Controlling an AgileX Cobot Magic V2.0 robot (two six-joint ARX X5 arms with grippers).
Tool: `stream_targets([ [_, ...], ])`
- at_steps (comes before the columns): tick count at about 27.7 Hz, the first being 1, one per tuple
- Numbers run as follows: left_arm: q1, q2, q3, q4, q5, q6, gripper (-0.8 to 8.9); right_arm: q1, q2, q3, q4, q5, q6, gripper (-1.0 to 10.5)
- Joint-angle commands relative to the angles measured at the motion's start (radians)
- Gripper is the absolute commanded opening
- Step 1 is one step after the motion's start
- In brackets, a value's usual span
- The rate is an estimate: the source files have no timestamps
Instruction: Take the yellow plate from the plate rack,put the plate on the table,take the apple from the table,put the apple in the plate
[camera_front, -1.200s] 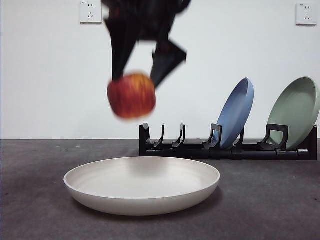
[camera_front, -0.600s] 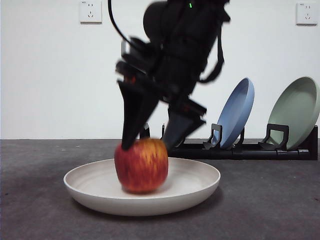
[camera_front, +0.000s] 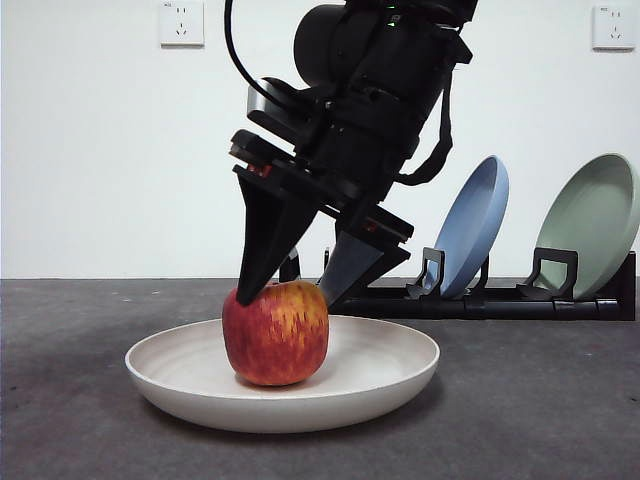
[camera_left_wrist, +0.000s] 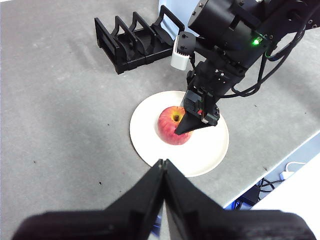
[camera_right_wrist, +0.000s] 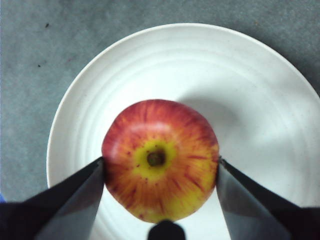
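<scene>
Behind everything stood a plain white wall (camera_front: 100, 160) with two sockets high up, and below it the dark grey table (camera_front: 70, 400) ran across the front view. Toward the back of the table lay the long black plate rack (camera_front: 455, 295), its near slots bare, with a blue plate (camera_front: 472, 225) and a pale green plate (camera_front: 590, 225) leaning in the slots further along. In front of the rack the yellow plate (camera_front: 390, 365) lay flat on the table, cream-white and wide. A big dark arm came down from above over it, ending in the right gripper (camera_front: 290, 290). Its jaws stood on either side of the apple, their tips right at its upper flanks in the right wrist view; whether they pressed it or had just parted from it could not be told. The apple (camera_front: 276, 335), red with yellow streaks, sat stem-up on the plate's floor, a little off centre. The left gripper (camera_left_wrist: 163, 167) hung well apart from the plate, above the table, jaws together and holding nothing.
</scene>
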Motion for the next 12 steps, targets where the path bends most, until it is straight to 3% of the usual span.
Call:
stream_targets([
  [1, 0.0, -0.004, -0.007, 0.003, -0.001, 0.008, -0.07, 0.006, 0.014, -0.023, -0.032, 0.004, 0.014, 4.6],
  [12, 0.0, -0.004, -0.007, 0.003, 0.018, 0.009, -0.07, 0.005, -0.111, -0.023, -0.064, 0.026, 0.021, 5.6],
])
